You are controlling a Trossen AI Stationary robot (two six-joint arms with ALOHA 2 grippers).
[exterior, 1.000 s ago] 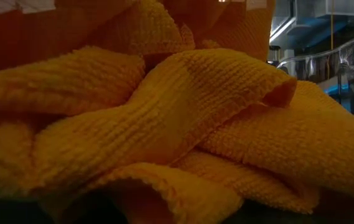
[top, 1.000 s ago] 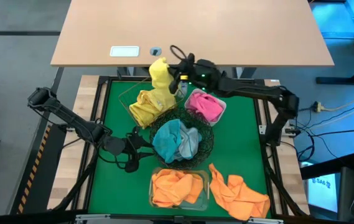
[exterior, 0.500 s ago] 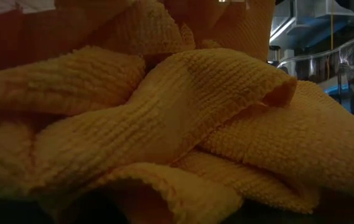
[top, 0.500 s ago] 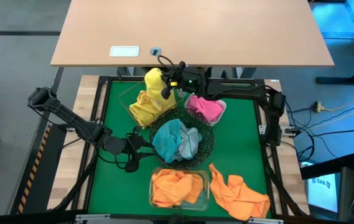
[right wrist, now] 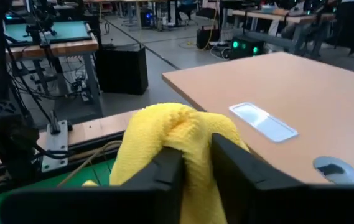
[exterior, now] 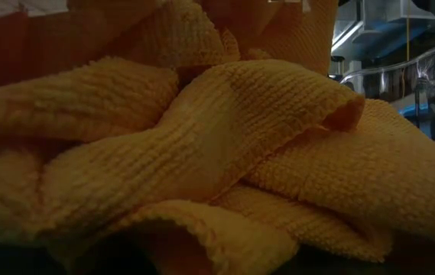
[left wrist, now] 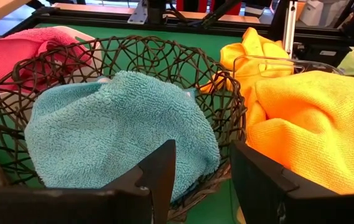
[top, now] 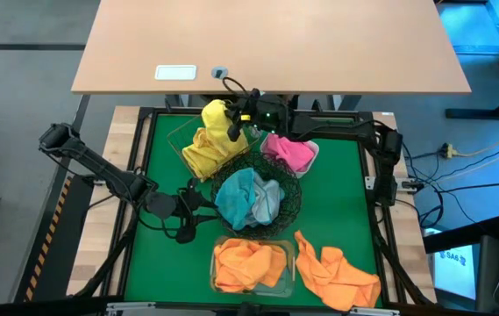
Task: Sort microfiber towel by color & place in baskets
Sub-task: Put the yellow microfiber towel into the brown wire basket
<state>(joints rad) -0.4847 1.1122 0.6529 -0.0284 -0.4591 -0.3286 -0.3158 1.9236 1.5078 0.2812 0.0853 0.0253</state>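
Observation:
My right gripper is opening on a yellow towel over the far-left part of the table. Just below it is the copper wire basket, which holds more yellow cloth. A pink towel lies in the white tray. Teal and grey towels fill the round black wire bowl. One orange towel sits in the clear tub and another lies loose on the mat. My left gripper waits open at the bowl's left side. My right gripper has a bunched fold of the yellow towel between its two fingers. It comes level from the table's right side. The cloth bulges beyond the fingertips and hangs down toward the yellow pile in the copper basket; whether it touches the pile I cannot tell.
A wooden desk stands beyond the far edge, with a white plate and a small round grommet on it. In the low view the loose orange towel fills most of the picture. Bare green mat shows right of the bowl.
My right gripper has carried the yellow towel toward the table's left edge and a little toward the near edge. The towel now hangs over the copper basket. Most of the move came early, and it has nearly stopped since.

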